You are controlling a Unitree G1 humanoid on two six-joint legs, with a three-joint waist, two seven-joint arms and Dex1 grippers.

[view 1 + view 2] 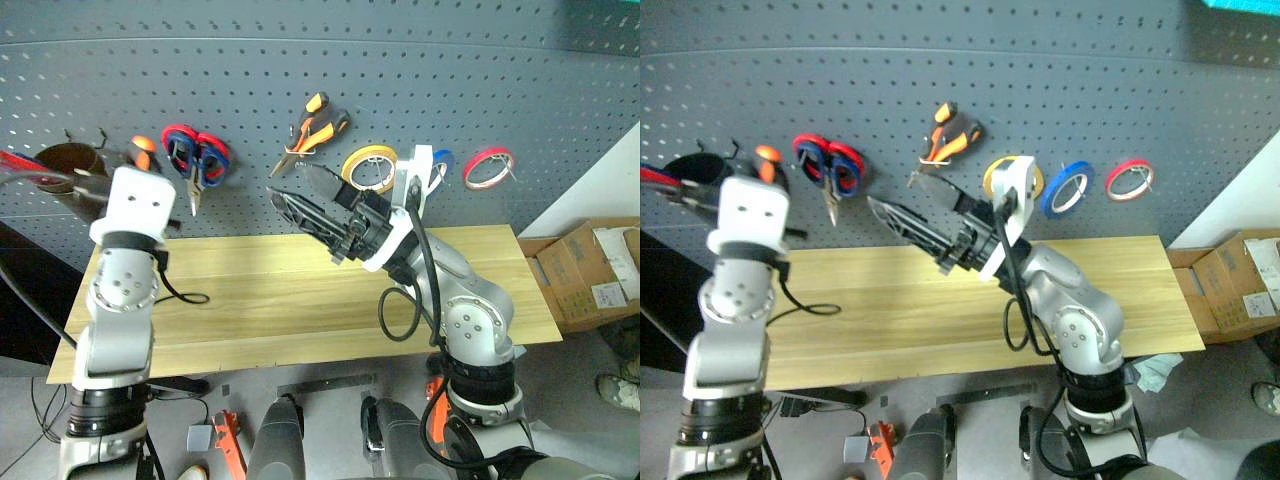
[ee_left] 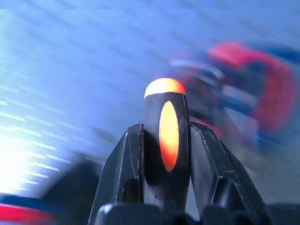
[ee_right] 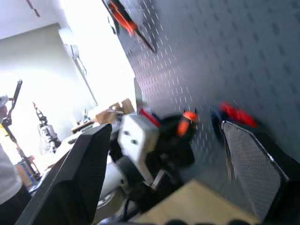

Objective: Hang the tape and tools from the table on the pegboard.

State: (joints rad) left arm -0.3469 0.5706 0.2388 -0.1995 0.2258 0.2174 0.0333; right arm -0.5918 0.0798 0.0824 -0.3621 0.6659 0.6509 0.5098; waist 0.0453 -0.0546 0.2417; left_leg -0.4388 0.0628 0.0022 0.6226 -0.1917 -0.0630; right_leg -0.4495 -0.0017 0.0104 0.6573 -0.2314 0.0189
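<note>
We see the left tool (image 2: 166,140) clamped on the screwdriver (image 2: 166,129) by its orange-and-black handle, raised before the pegboard (image 1: 300,80) just beside the red-handled scissors (image 1: 196,155). The right tool (image 1: 312,200) stands wide and empty above the bare table (image 1: 300,290). Pliers (image 1: 312,128) and blue tape (image 1: 1066,188) already hang. We judge the screwdriver light, rigid and smooth; gripped mid-handle it could swivel, so hook it slowly.
</note>
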